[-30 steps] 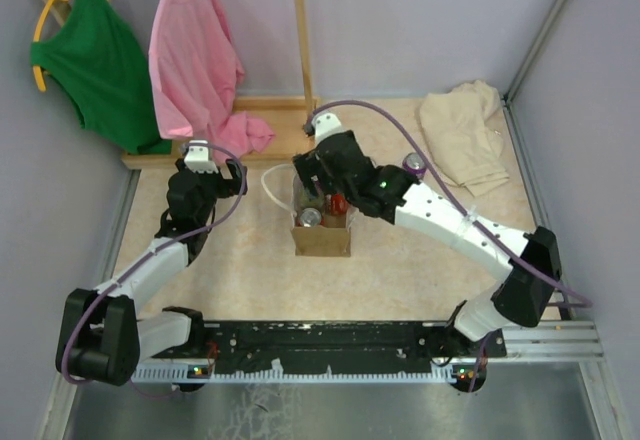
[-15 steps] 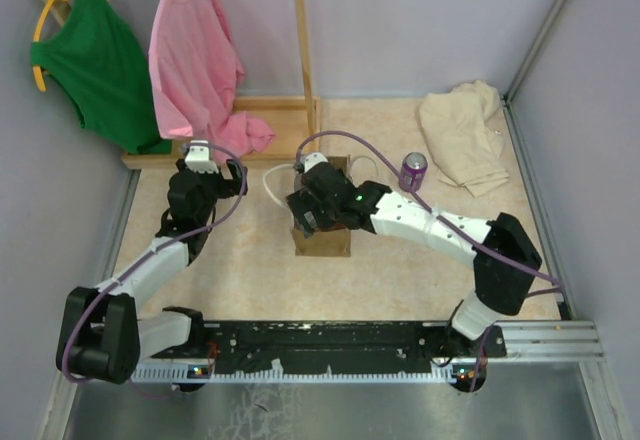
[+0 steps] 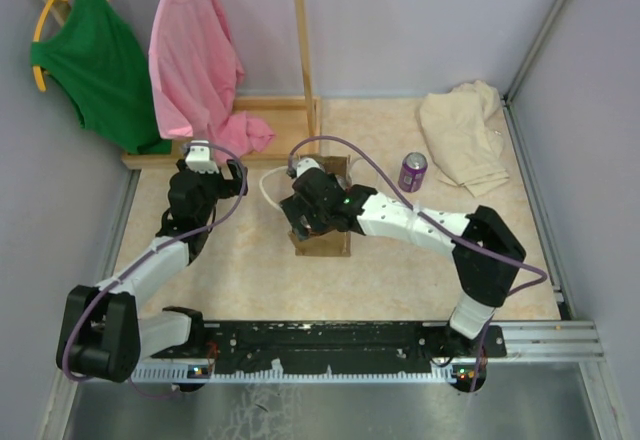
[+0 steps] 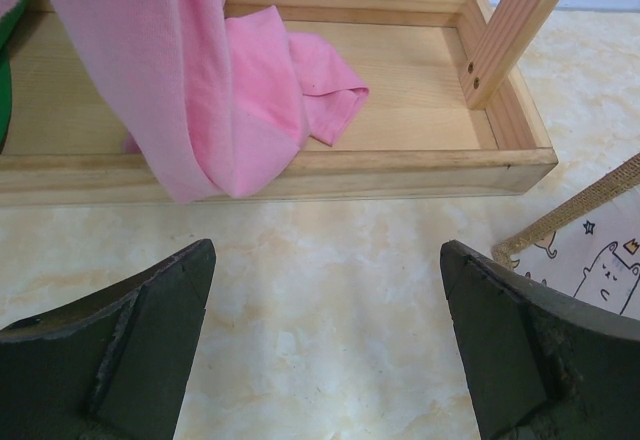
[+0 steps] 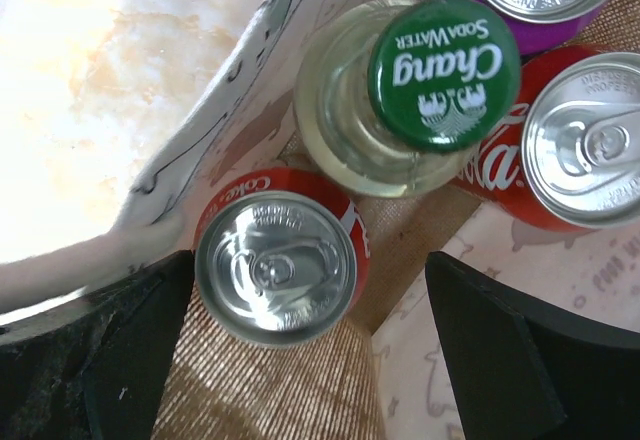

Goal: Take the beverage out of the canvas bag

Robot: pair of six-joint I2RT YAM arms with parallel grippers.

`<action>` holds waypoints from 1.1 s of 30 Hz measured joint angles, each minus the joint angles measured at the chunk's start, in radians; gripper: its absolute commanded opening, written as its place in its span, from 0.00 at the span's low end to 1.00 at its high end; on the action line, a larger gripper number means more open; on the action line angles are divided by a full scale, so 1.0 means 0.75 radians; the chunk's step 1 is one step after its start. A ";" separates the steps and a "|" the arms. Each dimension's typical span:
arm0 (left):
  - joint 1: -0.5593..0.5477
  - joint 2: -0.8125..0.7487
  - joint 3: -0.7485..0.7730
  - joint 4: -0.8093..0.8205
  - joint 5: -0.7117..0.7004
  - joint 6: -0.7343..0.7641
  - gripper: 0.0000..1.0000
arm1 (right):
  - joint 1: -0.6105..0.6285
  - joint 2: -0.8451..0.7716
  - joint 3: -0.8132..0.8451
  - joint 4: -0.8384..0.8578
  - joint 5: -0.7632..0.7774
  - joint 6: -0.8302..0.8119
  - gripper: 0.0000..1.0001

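Right wrist view: the right end effector (image 5: 310, 260) hangs wide open and empty over the canvas bag (image 5: 225, 140). An upright red can (image 5: 277, 265) sits lower centre between its fingers, long axis toward the camera. The left end effector (image 4: 325, 250), also open and empty, is well apart.

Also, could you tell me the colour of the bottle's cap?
The bottle cap is green with white lettering, clearest in the right wrist view.

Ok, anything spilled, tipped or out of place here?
Nothing spilled; the drinks in the canvas bag stand upright. Only the pink shirt's hem lies bunched in the wooden tray, and a beige cloth sits crumpled far right.
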 measured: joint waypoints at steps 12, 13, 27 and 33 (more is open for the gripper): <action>0.000 0.007 0.000 0.000 0.001 0.000 1.00 | 0.009 0.103 0.000 0.105 0.021 0.012 0.75; 0.000 0.007 0.000 0.000 0.001 0.000 1.00 | 0.010 0.109 0.000 0.110 0.023 0.014 0.74; 0.000 0.007 0.000 0.000 0.012 -0.001 1.00 | 0.027 0.126 -0.017 0.156 0.067 0.044 0.00; 0.000 0.008 0.000 0.001 0.012 -0.001 1.00 | 0.029 0.107 -0.046 0.186 0.075 0.041 0.00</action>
